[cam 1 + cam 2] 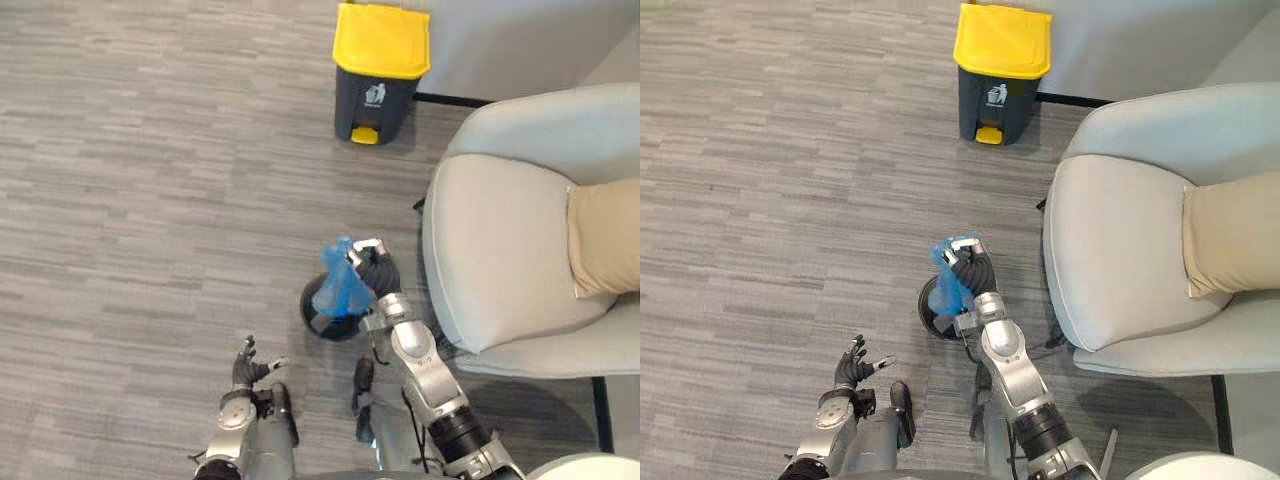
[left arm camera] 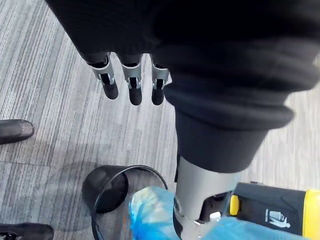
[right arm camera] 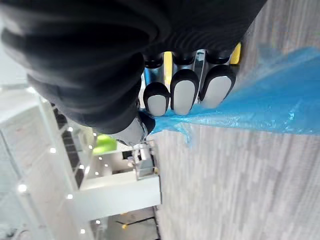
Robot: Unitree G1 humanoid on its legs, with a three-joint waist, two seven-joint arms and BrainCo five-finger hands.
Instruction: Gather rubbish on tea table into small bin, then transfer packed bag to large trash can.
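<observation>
Right hand [image 1: 375, 270] clenched round top of blue bag [image 1: 338, 288], bag over small black bin [image 1: 325, 328] on floor; left hand [image 1: 245, 368] low, fingers relaxed, empty; yellow-lidded can [image 1: 378, 70] well apart

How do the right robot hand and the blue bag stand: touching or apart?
Touching. The right wrist view shows it: the right robot hand curls its fingers onto the blue bag, and the dark tips press into the plastic with no gap.
</observation>
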